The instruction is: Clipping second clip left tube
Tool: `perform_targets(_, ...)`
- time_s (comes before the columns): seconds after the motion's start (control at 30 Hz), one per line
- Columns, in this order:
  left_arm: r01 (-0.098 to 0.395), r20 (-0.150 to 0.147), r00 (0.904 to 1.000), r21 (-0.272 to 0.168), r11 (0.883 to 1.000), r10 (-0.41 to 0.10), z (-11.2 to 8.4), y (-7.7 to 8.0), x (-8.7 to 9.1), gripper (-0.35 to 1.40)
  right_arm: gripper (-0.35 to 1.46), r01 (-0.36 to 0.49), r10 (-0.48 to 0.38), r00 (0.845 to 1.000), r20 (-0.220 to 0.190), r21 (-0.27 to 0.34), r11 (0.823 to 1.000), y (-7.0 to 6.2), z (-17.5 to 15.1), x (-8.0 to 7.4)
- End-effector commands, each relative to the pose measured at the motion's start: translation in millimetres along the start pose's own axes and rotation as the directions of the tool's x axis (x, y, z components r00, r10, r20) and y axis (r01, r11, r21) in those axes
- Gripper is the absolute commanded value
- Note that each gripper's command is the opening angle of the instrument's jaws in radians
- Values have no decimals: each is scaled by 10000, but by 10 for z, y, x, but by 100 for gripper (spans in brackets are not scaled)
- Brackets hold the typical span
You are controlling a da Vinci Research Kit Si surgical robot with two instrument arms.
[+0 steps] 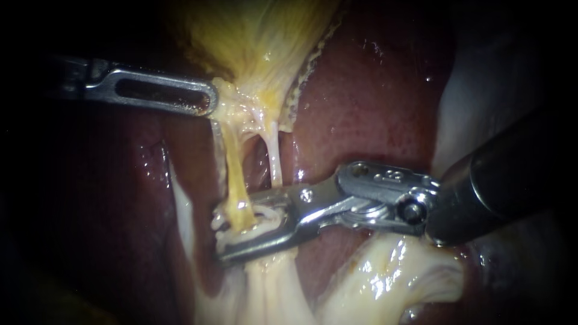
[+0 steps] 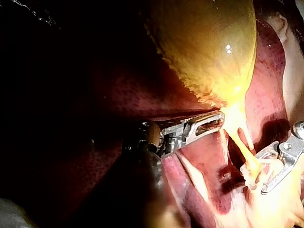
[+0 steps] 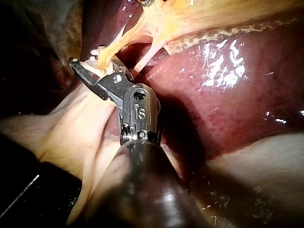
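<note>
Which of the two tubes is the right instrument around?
The yellow left tube: it runs down into the right instrument's white clip. The paler right tube passes behind, outside it.

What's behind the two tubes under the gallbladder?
Dark red liver shows behind and between the two tubes. Lower down the right instrument crosses them, hiding whatever lies behind there.
</note>
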Motion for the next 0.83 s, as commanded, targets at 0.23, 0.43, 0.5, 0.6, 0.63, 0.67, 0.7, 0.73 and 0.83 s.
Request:
perform_targets(0.23,-1,3,10000,4,10000,1,0,0,0,-35,-23,-189,186,9998,-108,-249,9995,1,-1,0)
perform_targets(0.43,-1,3,10000,4,10000,1,0,-1,0,-35,-35,-666,662,9977,-133,-301,9973,4,-2,-1)
perform_targets(0.5,0,4,10000,1,10000,0,0,-1,0,-35,-35,-658,654,9978,-130,-305,9974,5,-2,-3)
perform_targets(0.6,0,4,10000,2,10000,0,0,-1,0,-35,-35,-654,650,9978,-130,-309,9974,6,-2,-3)
perform_targets(0.63,0,4,10000,2,10000,0,0,-1,0,-35,-35,-654,651,9978,-130,-308,9974,6,-2,-3)
perform_targets(0.67,0,5,10000,1,10000,0,0,-1,0,-35,-35,-654,651,9978,-130,-308,9974,6,-2,-3)
perform_targets(0.7,0,5,10000,1,10000,0,0,-1,0,-35,-35,-654,651,9978,-129,-308,9974,6,-2,-4)
perform_targets(0.73,0,5,10000,1,10000,0,0,-1,0,-35,-35,-654,651,9978,-130,-309,9974,6,-2,-4)
perform_targets(0.83,0,5,10000,1,10000,0,0,-1,0,-35,-35,-656,652,9978,-132,-312,9974,7,-3,-4)
